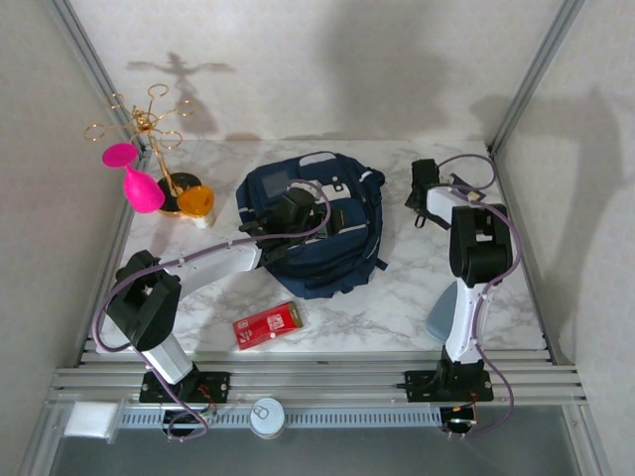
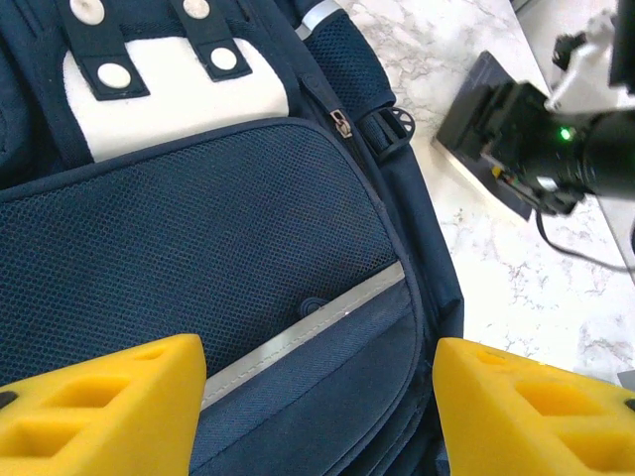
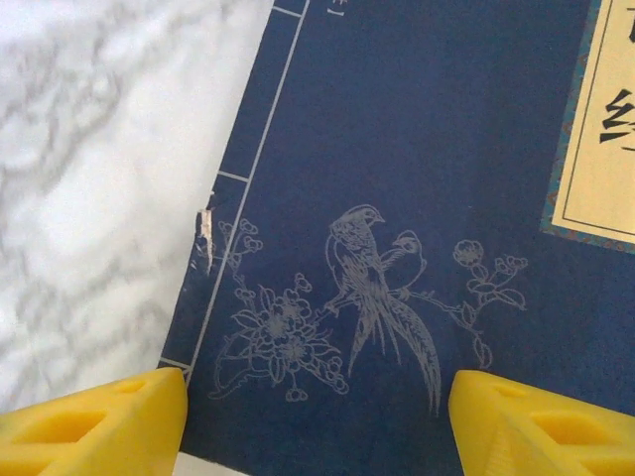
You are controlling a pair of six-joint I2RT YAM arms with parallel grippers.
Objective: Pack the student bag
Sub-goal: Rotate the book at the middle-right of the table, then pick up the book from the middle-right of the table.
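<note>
student bag (image 1: 342, 263) lies flat on the marble desk (image 1: 397, 317), about mid-desk, front side up. left gripper (image 2: 317, 397) hangs over its mesh front pocket (image 2: 198, 248), yellow jaws apart, clamped on nothing. right gripper (image 3: 317, 416) is at the desk's far right, above a navy book (image 3: 397, 198) with a bird drawing, jaws likewise apart. a red packet (image 1: 268, 325) lies near the front edge, apart from the bag.

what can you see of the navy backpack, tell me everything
The navy backpack lies flat on the table, front up: fabric with a mesh front pocket, a grey reflective strip, white patches with snap tabs, a zip pull, dark straps. The left claw hangs open over the pocket; contact is unclear.
</note>
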